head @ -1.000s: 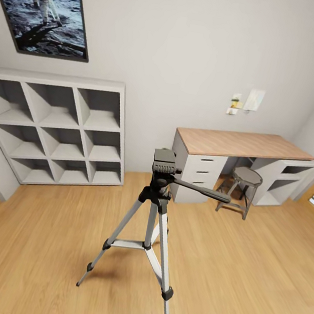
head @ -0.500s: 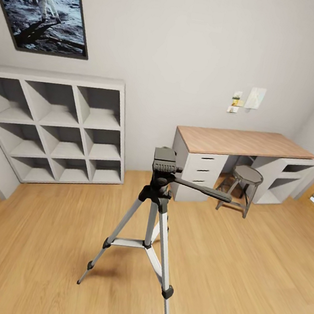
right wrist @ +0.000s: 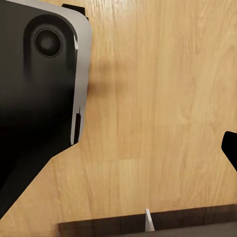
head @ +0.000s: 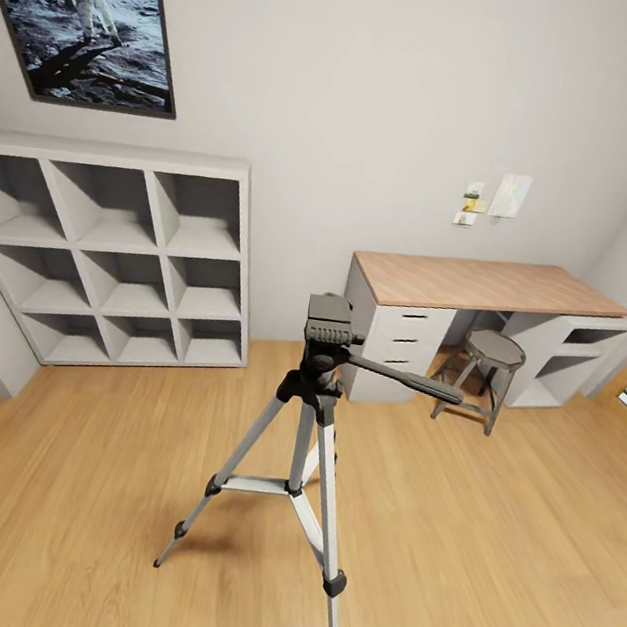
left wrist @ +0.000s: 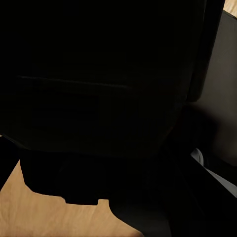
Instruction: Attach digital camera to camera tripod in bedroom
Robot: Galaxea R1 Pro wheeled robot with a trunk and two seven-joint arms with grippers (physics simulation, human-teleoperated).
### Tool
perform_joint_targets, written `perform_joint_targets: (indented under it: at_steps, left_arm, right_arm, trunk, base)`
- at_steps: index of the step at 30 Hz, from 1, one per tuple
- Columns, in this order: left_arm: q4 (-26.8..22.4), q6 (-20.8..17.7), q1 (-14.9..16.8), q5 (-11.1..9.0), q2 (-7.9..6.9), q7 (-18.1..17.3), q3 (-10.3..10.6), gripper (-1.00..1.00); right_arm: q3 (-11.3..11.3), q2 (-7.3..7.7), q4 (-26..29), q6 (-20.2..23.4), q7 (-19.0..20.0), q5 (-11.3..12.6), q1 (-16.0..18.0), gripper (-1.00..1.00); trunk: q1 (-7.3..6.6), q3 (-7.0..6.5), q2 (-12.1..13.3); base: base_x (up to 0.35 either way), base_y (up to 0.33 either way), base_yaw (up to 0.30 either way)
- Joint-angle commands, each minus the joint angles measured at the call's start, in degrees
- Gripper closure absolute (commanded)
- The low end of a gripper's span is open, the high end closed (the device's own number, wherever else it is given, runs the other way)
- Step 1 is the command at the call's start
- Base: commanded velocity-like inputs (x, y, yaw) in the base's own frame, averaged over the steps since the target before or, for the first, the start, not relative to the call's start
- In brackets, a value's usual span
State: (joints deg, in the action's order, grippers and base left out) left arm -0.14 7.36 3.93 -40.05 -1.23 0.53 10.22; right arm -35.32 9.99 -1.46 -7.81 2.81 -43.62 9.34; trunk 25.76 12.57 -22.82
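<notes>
Here the camera tripod stands alone on floor.

— What carries everything here?
— A light wood plank floor. The camera tripod stands on it near the middle, its three black-footed legs spread.
— Anything else on the floor?
— White cube shelving against the wall, its cubbies bare. Further right, a wood-topped table with white drawers, and a round stool just in front of it.
— On the table?
— Bare wood.
</notes>
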Motion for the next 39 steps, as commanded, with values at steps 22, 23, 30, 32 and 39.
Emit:
perform_joint_targets:
  at_steps: [22,23,30,32,39]
  left_arm:
    - [-11.7,-7.0,0.2,-0.5,-6.74,0.0,0.2,1.00]
    - [-11.8,-7.1,0.2,-0.7,-6.83,0.0,0.2,1.00]
    - [-12.2,-7.8,0.2,-1.6,-6.94,0.1,0.3,1.00]
    - [-12.3,-7.9,0.2,-1.6,-6.94,0.1,0.3,1.00]
    - [-12.3,-7.9,0.2,-1.6,-6.94,0.1,0.3,1.00]
  right_arm:
    - [-0.2,-5.60,20.7,10.9,3.3,-0.2,2.8,-1.00]
    - [-0.2,-6.07,22.2,12.5,4.7,-0.1,3.8,-1.00]
    - [-0.1,-10.55,35.1,22.7,21.0,-0.1,14.0,-1.00]
    - [1.2,-12.89,42.6,24.1,27.2,0.0,15.9,-1.00]
    - [7.6,-16.25,61.6,33.9,43.0,0.5,16.8,-1.00]
  trunk:
    - [0.03,0.10,-0.1]
    - [0.03,0.10,-0.1]
    - [0.03,0.10,-0.1]
    - [0.03,0.10,-0.1]
    - [0.03,0.10,-0.1]
  base:
    - [0.000,0.000,0.000]
    - [0.000,0.000,0.000]
    - [0.000,0.000,0.000]
    - [0.000,0.000,0.000]
    - [0.000,0.000,0.000]
